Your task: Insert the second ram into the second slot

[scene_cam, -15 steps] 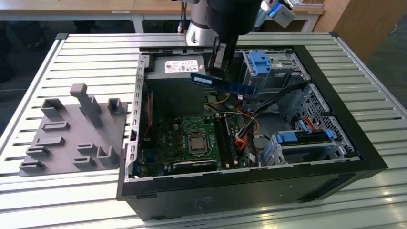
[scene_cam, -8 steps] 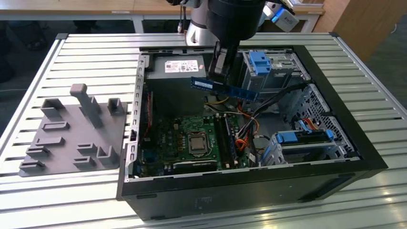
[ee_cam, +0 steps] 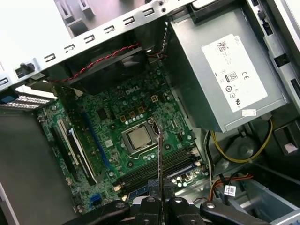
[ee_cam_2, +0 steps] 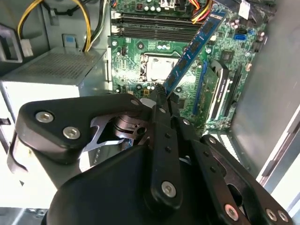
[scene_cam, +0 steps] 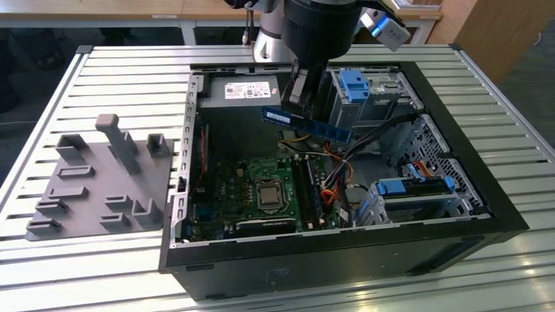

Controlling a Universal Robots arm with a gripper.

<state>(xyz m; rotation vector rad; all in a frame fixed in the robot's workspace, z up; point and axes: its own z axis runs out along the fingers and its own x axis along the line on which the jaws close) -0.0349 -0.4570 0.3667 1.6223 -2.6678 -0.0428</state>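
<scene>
My gripper (scene_cam: 296, 107) is shut on the second ram (scene_cam: 305, 123), a long blue memory stick. I hold it near its middle, tilted, in the air above the open computer case (scene_cam: 451, 224). In the second wrist view the second ram (ee_cam_2: 192, 49) slants away from the gripper (ee_cam_2: 161, 96) over the green motherboard (ee_cam_2: 136, 58). In the first wrist view the second ram (ee_cam: 160, 159) is seen edge-on, rising from the gripper (ee_cam: 159, 202). Below it the dark memory slots (ee_cam: 157, 172) run beside the processor socket (ee_cam: 139, 137). I cannot tell which of them is the second slot.
A power supply (ee_cam: 229, 70) with yellow cables (ee_cam: 234, 157) fills one corner of the case. Blue drive cages (scene_cam: 355, 84) and orange cables (scene_cam: 334, 195) sit toward the exterior view's right. A grey fixture plate (scene_cam: 95, 182) lies on the slatted table (scene_cam: 130, 71) at the exterior view's left.
</scene>
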